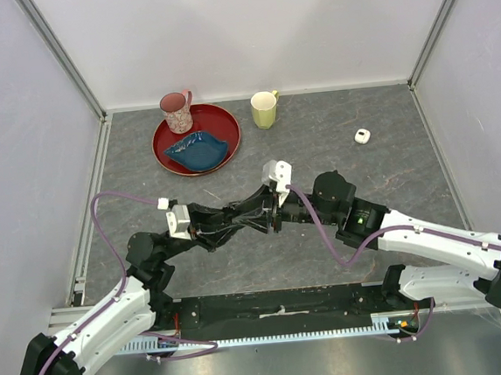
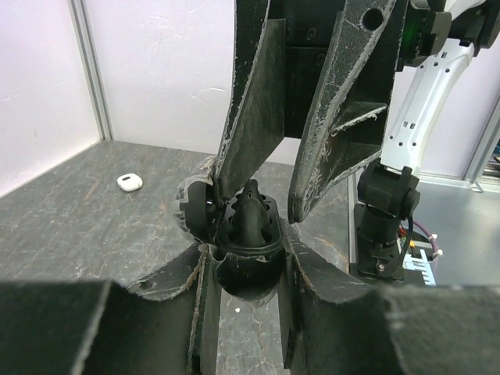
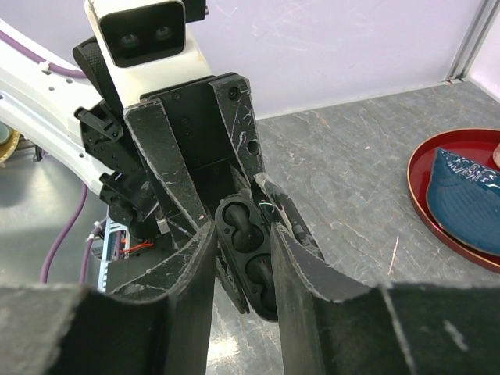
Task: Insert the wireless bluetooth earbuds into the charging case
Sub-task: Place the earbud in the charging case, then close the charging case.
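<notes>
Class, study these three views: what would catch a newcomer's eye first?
Mid-table, the left fingers clamp a black open case, with the right fingers standing apart on either side of it. A red plate holding a blue dish and a pink mug stands back left, and a small white rounded object lies alone far right.

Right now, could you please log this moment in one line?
left gripper shut on black case | right gripper open around it | black earbud inside
</notes>
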Tool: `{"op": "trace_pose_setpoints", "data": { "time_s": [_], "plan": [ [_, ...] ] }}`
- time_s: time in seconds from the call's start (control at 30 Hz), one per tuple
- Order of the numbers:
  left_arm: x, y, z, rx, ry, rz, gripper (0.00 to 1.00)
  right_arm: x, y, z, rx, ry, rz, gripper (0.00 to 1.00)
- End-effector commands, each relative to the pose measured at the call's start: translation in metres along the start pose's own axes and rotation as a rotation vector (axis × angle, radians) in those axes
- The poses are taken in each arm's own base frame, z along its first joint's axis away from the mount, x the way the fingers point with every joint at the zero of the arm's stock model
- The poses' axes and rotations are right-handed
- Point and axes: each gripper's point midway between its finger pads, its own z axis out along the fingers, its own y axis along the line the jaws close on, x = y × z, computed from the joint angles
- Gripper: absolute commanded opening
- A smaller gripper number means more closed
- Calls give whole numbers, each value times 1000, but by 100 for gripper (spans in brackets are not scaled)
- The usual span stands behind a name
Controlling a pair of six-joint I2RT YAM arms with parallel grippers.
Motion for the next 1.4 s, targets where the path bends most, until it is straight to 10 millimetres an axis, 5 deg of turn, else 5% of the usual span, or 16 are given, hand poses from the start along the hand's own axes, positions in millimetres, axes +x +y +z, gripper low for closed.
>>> {"op": "trace_pose_setpoints", "data": {
  "time_s": [0.0,0.23,0.4,0.5,0.77,0.87,0.93,1.37],
  "plan": [
    [-21,-2,5,19,-56,69,2,-46,-5,-6,46,-136,-18,41],
    [-11,4,6,0,-23,58,2,-83,6,-21,17,-261,-29,48],
    [-8,7,5,-17,-12,57,2,-92,-15,-34,159,-292,8,59],
    [-7,7,5,-20,-8,55,2,-85,-39,-43,310,-289,67,70],
    [-6,9,5,-25,-5,57,2,-49,-84,-45,573,-150,169,78],
    [-7,8,4,-26,-8,59,2,-29,-87,-35,593,-34,205,78],
    [-8,8,4,-25,-10,59,2,-38,-84,-28,569,-34,226,78],
    [-4,7,4,-16,11,45,2,-11,-99,-21,645,76,304,78]
  ]
}}
